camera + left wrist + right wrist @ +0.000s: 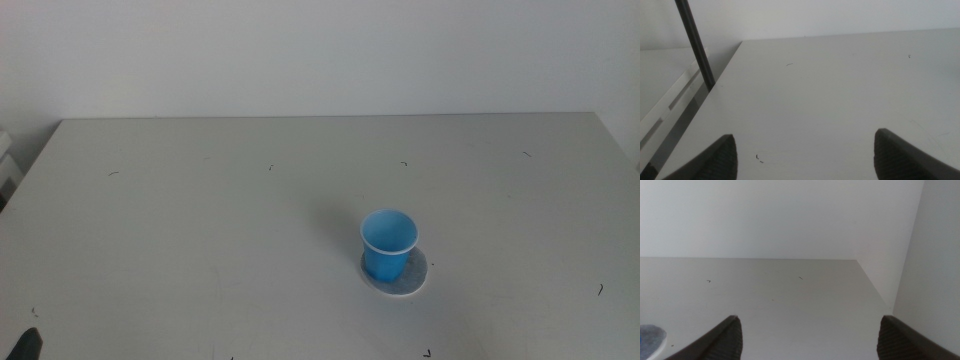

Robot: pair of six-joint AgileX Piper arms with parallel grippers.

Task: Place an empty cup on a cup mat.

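The cup (388, 243) stands upright on the cup mat (412, 282), a bit off-centre twd one edge. A bump could tip it or push it off.

Left gripper (805, 160) and right gripper (810, 340) both spread wide, empty, well away from cup. Mat edge (650, 337) sits just beside the right one. Table (200, 220) bare betw. them, nothing blocks.

We count one cup (388, 243), bright blue, and one cup mat (412, 281), a grey disc directly under the cup. One surface (200, 220) carries both. We count two claws: the left claw (805, 157) and the right claw (810, 340), each with two dark jaws set wide apart.
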